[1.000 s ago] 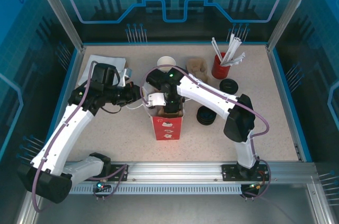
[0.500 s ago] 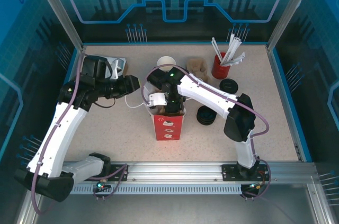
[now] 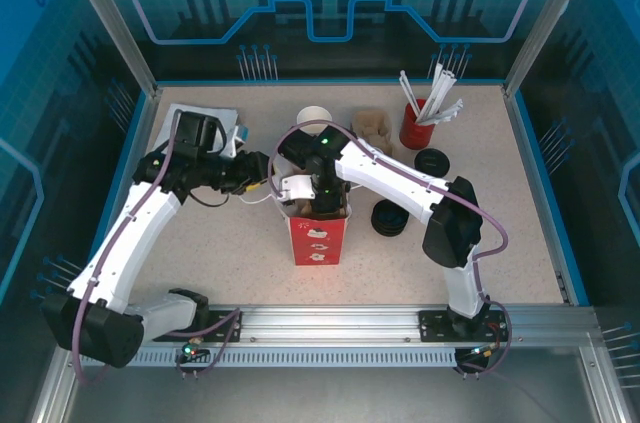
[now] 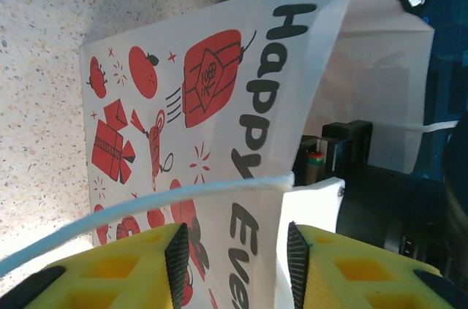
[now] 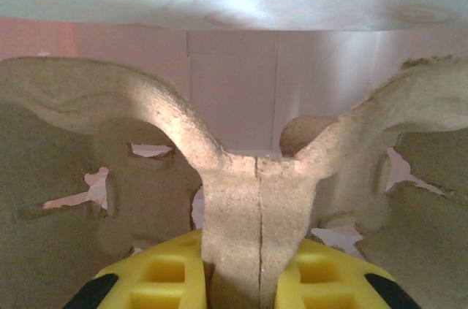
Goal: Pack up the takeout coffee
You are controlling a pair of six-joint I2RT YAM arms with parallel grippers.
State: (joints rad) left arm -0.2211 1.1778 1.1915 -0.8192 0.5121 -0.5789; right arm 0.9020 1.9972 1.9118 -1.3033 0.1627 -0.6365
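Note:
The takeout coffee is hidden from me. A red-and-white paper bag [image 3: 316, 235] stands open mid-table. My right gripper [image 3: 318, 199] reaches down into it, shut on the centre handle of a brown pulp cup carrier [image 5: 256, 199] inside the bag. My left gripper [image 3: 258, 180] is at the bag's left rim, open. In the left wrist view the printed bag wall [image 4: 219, 104] and its white handle strip [image 4: 146, 203] lie between and just beyond the left gripper [image 4: 234, 250].
Behind the bag stand a lidless cream cup [image 3: 313, 117], spare pulp carriers [image 3: 375, 126] and a red cup of straws [image 3: 417, 123]. Black lids [image 3: 432, 161] and another lid stack [image 3: 388, 218] lie right of the bag. Flat bags [image 3: 215, 123] lie at the back left.
The left gripper opened, swung back left away from the bag, then returned to its left rim. The right arm stayed in the bag.

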